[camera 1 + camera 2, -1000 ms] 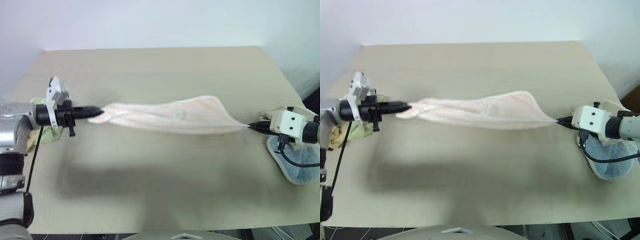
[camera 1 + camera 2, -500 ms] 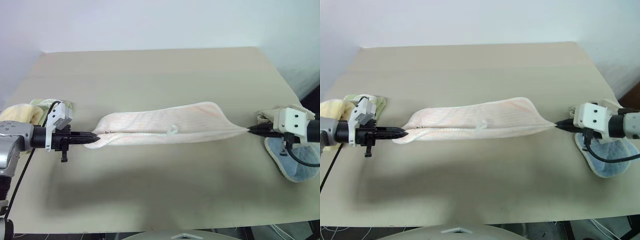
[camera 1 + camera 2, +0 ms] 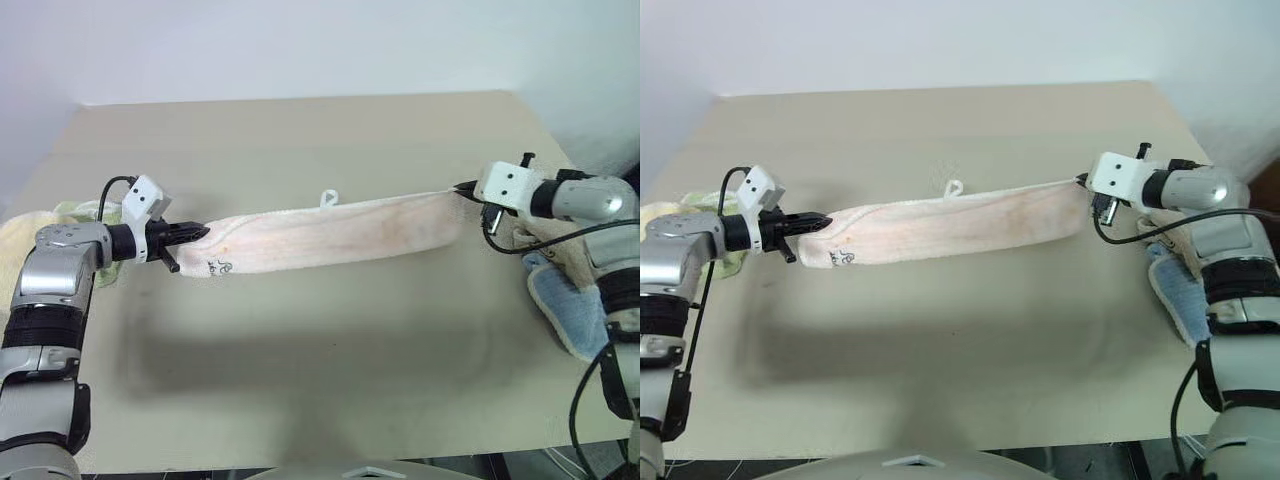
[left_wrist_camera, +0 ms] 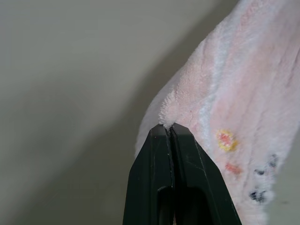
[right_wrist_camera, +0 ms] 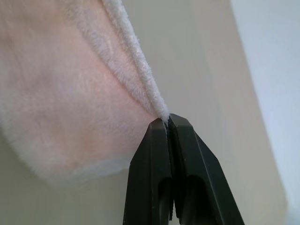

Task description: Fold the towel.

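Holding the towel (image 3: 330, 236) stretched between both grippers above the middle of the desk (image 3: 300, 130), folded lengthwise into a long band, casting a shadow on the desk surface below.

Running across about the middle half of the desk's width, slanting slightly toward the far edge at the right end.

Left gripper (image 3: 200, 232) clamping the left corner of the towel, fingers (image 4: 154, 178) pressed fully together with terry pile pinched at the tips. Pointing toward the right edge.

Right gripper (image 3: 462, 188) clamping the upper right corner, fingers (image 5: 187, 159) likewise pressed fully together on the hemmed edge. Pointing toward the left edge.

Showing black handwritten scribble (image 3: 219, 266) at the lower left corner of the towel, just beside the left gripper. Showing faint orange stains (image 4: 226, 140) near the same corner in the left wrist view.

Sticking up from the far long edge, left of centre: small loop (image 3: 328, 197).

Hanging lower along the near long edge; right end rounding down below the clamped corner.

Lying at the left edge of the desk, partly behind the left arm: fluffy yellow towel (image 3: 20, 235).

Lying at the right edge, under the right arm: beige-tan towel (image 3: 565, 262), with a blue-grey cloth (image 3: 570, 310) beside it toward the near edge.
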{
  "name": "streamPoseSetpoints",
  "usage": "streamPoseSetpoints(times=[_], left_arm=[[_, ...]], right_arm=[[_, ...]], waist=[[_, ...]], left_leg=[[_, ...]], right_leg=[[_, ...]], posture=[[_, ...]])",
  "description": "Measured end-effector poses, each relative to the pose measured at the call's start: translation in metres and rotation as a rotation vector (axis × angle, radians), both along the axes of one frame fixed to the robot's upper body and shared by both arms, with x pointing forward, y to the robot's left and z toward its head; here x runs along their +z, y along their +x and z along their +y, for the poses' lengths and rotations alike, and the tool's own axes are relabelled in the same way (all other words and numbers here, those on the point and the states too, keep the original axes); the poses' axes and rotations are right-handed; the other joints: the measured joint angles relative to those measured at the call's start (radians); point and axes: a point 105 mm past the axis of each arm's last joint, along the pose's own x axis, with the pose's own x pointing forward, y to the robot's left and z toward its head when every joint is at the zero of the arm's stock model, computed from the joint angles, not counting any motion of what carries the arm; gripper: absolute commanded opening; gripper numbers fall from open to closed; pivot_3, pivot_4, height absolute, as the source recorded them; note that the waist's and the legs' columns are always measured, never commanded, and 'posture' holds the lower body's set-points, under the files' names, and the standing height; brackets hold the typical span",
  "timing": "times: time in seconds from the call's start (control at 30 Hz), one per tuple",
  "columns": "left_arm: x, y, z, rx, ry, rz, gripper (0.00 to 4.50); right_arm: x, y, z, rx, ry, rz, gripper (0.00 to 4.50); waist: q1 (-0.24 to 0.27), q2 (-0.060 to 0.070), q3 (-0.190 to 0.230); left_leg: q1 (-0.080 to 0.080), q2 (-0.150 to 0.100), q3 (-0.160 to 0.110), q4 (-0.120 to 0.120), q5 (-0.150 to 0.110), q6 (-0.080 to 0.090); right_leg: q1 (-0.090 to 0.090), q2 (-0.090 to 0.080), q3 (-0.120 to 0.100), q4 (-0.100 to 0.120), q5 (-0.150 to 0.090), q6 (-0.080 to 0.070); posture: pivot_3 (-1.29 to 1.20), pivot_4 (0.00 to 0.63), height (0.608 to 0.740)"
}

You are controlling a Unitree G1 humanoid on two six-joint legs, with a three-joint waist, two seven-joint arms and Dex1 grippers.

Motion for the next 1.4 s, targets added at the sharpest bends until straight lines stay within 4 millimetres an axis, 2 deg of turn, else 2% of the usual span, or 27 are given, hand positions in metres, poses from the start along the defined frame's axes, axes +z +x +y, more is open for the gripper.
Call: streamPoseSetpoints(times=[0.1,0.2,0.3,0.43,0.53,0.57,0.67,0.8,0.87,0.93,1.03,1.13,1.2,1.3,1.4], left_arm=[[-0.007,0.004,0.001,0.014,0.021,0.004,0.0],[-0.011,0.004,0.002,0.017,0.017,0.017,0.66],[-0.012,0.004,0.003,0.024,0.016,0.019,1.6],[-0.009,0.01,0.009,0.079,0.018,-0.001,3.02],[-0.004,0.017,0.019,0.146,0.021,-0.041,4.03],[-0.001,0.019,0.023,0.176,0.015,-0.057,4.04],[0.012,0.028,0.037,0.29,-0.036,-0.119,4.04],[0.033,0.034,0.051,0.403,-0.108,-0.201,4.04],[0.036,0.035,0.054,0.437,-0.138,-0.21,4.04],[0.036,0.037,0.053,0.449,-0.171,-0.21,4.04],[0.04,0.036,0.038,0.378,-0.208,-0.213,4.04],[0.048,0.03,0.018,0.26,-0.218,-0.243,4.04],[0.047,0.023,0.003,0.178,-0.217,-0.238,4.04],[0.043,0.019,-0.012,0.111,-0.218,-0.222,4.04],[0.048,0.014,-0.025,0.047,-0.245,-0.221,4.04]], right_arm=[[-0.014,0.004,0.005,0.018,-0.038,0.024,0.01],[-0.021,0.005,0.004,0.011,-0.043,0.04,0.67],[-0.019,0.007,0.003,0.002,-0.036,0.032,1.59],[-0.015,0.009,0.002,-0.003,-0.046,-0.015,3.05],[-0.008,0.008,-0.008,-0.031,-0.055,-0.065,4.02],[-0.005,0.007,-0.012,-0.043,-0.053,-0.081,4.32],[0.006,0.0,-0.023,-0.092,0.006,-0.12,4.32],[0.014,-0.011,-0.04,-0.221,0.237,-0.106,4.32],[0.01,-0.02,-0.047,-0.292,0.381,-0.048,4.42],[-0.005,-0.033,-0.045,-0.355,0.546,0.077,4.42],[-0.03,-0.052,-0.029,-0.426,0.765,0.321,4.42],[-0.036,-0.062,-0.016,-0.499,1.007,0.488,4.42],[-0.041,-0.067,-0.007,-0.568,1.167,0.602,4.42],[-0.051,-0.071,0.002,-0.657,1.289,0.734,4.42],[-0.057,-0.072,0.011,-0.733,1.39,0.841,4.42]], waist=[[-0.001,0.0,0.0],[0.0,0.0,0.0],[-0.001,0.0,0.0],[0.0,0.0,0.0],[0.002,0.0,0.0],[0.001,0.0,0.0],[0.002,-0.001,0.0],[0.003,-0.001,0.0],[0.004,-0.001,0.0],[0.005,-0.002,0.0],[0.006,-0.002,0.0],[0.004,-0.002,0.0],[0.005,-0.002,-0.001],[0.008,-0.002,-0.001],[0.009,-0.002,-0.001]], left_leg=[[-0.001,0.0,0.001,0.0,0.0,0.0],[-0.001,0.0,0.001,0.0,0.0,0.0],[-0.001,0.0,0.001,0.0,0.0,0.001],[-0.001,0.0,0.001,0.0,-0.001,0.002],[-0.001,0.0,0.001,0.0,-0.001,0.002],[-0.001,0.0,0.001,0.0,-0.001,0.002],[-0.001,0.0,0.001,0.001,-0.001,0.002],[0.0,0.0,0.001,0.001,-0.002,0.004],[0.0,0.0,0.001,0.001,-0.003,0.005],[0.0,0.0,0.001,0.002,-0.003,0.005],[0.0,0.0,0.001,0.003,-0.003,0.005],[0.0,0.0,0.002,0.003,-0.003,0.005],[0.0,0.001,0.001,0.003,-0.003,0.005],[0.0,0.001,0.001,0.003,-0.003,0.005],[0.0,0.0,0.002,0.003,-0.003,0.005]], right_leg=[[-0.001,0.0,0.001,0.0,0.0,0.0],[-0.002,0.0,0.001,0.001,0.0,0.0],[-0.002,0.0,0.001,0.002,0.0,0.0],[-0.004,0.0,0.002,0.005,0.0,0.0],[-0.004,0.0,0.002,0.006,0.0,0.0],[-0.004,0.0,0.002,0.006,0.0,0.0],[-0.004,0.0,0.003,0.007,0.0,0.0],[-0.004,0.0,0.003,0.007,0.0,0.0],[-0.004,0.0,0.003,0.007,0.0,0.0],[-0.004,0.0,0.003,0.008,0.0,0.0],[-0.004,-0.001,0.003,0.008,0.0,0.0],[-0.004,-0.001,0.004,0.008,0.001,0.0],[-0.004,-0.001,0.004,0.009,0.001,0.0],[-0.004,-0.001,0.004,0.009,0.001,0.0],[-0.004,-0.001,0.005,0.008,0.001,0.0]], posture=[[0.0,0.15,0.728],[0.0,0.15,0.728],[0.0,0.15,0.728],[0.0,0.15,0.728],[0.0,0.15,0.728],[0.0,0.15,0.728],[0.0,0.15,0.728],[0.0,0.15,0.728],[0.0,0.15,0.728],[0.0,0.15,0.728],[0.0,0.15,0.728],[0.0,0.15,0.728],[0.0,0.15,0.728],[0.0,0.15,0.728],[0.0,0.15,0.728]])
